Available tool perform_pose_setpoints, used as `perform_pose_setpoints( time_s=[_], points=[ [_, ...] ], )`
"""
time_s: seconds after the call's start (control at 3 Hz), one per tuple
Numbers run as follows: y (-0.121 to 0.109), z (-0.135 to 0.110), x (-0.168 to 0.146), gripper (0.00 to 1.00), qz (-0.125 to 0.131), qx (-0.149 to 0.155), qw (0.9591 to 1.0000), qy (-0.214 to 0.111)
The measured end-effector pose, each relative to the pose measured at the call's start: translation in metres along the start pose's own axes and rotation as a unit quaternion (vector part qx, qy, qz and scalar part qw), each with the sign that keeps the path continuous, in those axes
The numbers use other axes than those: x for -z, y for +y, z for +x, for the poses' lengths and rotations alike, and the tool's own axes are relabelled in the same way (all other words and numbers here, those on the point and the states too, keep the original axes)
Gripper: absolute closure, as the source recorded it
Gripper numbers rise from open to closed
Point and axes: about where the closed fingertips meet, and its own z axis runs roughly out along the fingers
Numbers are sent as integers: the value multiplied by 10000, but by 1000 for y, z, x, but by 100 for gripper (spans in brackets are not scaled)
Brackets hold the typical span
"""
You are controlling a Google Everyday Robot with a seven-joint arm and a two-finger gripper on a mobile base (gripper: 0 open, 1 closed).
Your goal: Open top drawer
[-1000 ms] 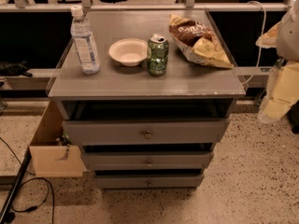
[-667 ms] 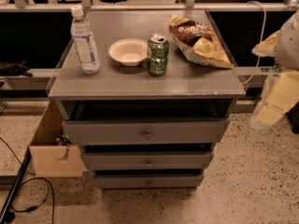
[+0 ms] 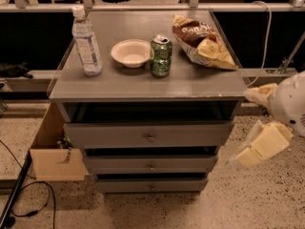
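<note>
- Floor point(image 3: 267, 199): speckled, bare in front of the cabinet and to its right. This is the widest free space near the arm.
- Black cable point(image 3: 28, 210): looped on the floor at the lower left, apart from the cabinet.
- Cardboard box point(image 3: 52, 149): open, standing against the cabinet's left side and closing off that flank.
- Gripper point(image 3: 264, 144): at the right edge, beside the cabinet's right side and about level with the drawers. It is angled down and to the left, touches nothing and holds nothing. It is spread wide open.
- Arm point(image 3: 291, 103): a rounded white housing enters from the right edge, above and behind the gripper.
- Lower drawers point(image 3: 151, 175): two narrower grey fronts, stacked below the top drawer, each with a small knob.
- Top drawer point(image 3: 119, 135): the widest grey front, directly under the tabletop. Its round knob point(image 3: 151, 138) is at the centre, and a dark gap runs along its upper edge. The gripper is well apart from the knob.
- Tabletop point(image 3: 190, 82): grey. Its right front corner lies nearest the arm.
- On the tabletop, from left to right: a water bottle point(image 3: 86, 42), a white bowl point(image 3: 131, 52), a green can point(image 3: 160, 56) just beside the bowl, and a chip bag point(image 3: 202, 42) near the right edge.
- Rail point(image 3: 143, 6): runs across behind the tabletop.
</note>
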Motion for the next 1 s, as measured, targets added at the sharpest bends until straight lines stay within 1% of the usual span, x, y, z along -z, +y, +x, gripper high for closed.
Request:
perform_pose_setpoints(
  time_s=[0.67, 1.0],
  points=[
    [6, -5, -3, 0, -3, -62, 9999, -97],
    [13, -3, -26, 0, -14, -105, 9999, -67]
  ],
)
